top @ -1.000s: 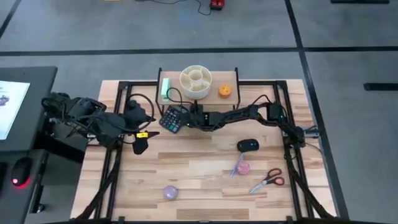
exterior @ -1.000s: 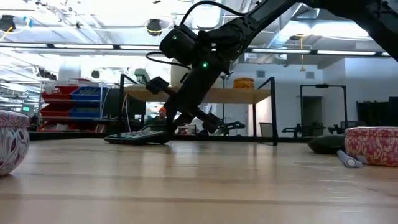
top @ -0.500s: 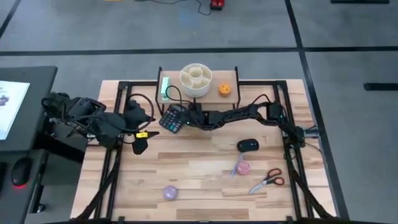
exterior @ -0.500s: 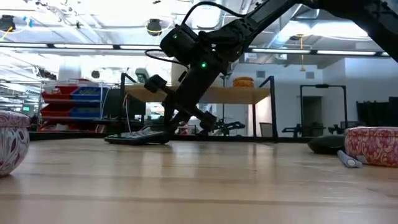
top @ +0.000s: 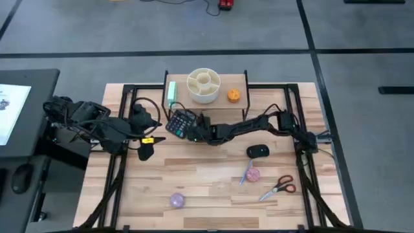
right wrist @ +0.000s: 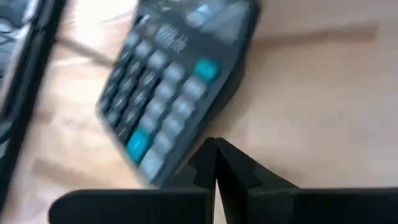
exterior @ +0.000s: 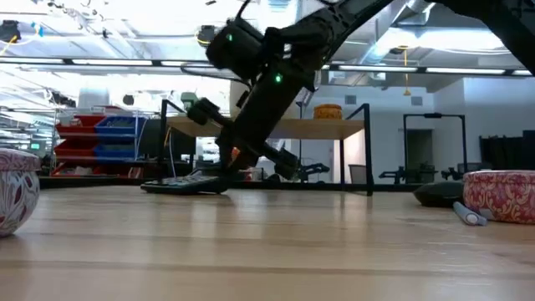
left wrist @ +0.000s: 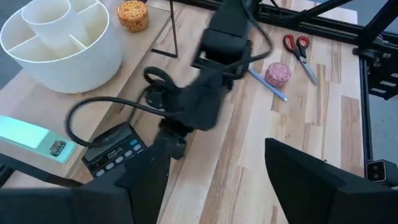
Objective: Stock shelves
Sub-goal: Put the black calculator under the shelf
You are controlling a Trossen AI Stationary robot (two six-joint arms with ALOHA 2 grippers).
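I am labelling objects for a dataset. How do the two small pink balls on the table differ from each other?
The right pink ball lies beside a pen, apparently touching it; the left pink ball lies alone. The right one is nearer the scissors and black mouse; the left one is nearer the table's front edge. Both are small, round, patterned, and rest on the tabletop.

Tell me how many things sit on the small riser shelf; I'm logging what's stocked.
3 on the shelf: a green box at its left end, a white divided bowl in the middle, and an orange item to the right. Nothing looks hidden from above.
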